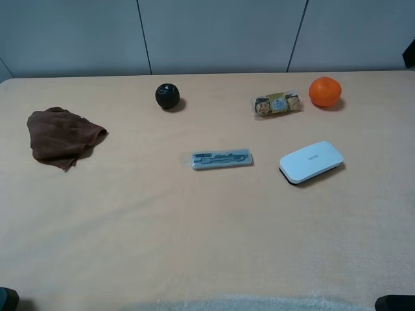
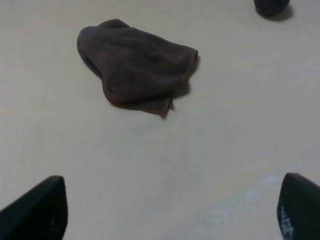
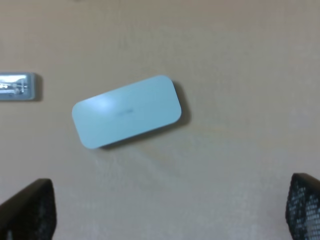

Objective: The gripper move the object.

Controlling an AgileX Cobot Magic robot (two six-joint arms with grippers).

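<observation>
You had the orange fruit (image 1: 325, 91) sitting at about two o'clock on the table (image 1: 207, 227), close to the far edge and near the right-hand edge, with bare surface in front of it. Just beside it toward nine o'clock lay a clear packet of wrapped chocolates (image 1: 277, 104), apart from the fruit. The packet held several round sweets under a gold label; how many, you could not tell.

At about eleven o'clock stood the black ball (image 1: 168, 96), also near the far edge. The brown cloth (image 1: 61, 137) was crumpled at nine o'clock, close to the left edge. Near the centre lay a flat grey case (image 1: 222, 159) with a see-through lid and dark tools inside, too small to make out. The white case (image 1: 310, 161) lay at about three o'clock, closed and slightly tilted. The whole near half of the table was open room.

Your left gripper (image 2: 170, 210) hung above the table with the cloth ahead of it, its jaws spread wide and holding nothing. Your right gripper (image 3: 170, 210) hung over the white case (image 3: 127, 111), jaws likewise spread wide and empty, well apart from the fruit. In the high view only dark bits showed at the near corners and at the right edge, toward the far side.
</observation>
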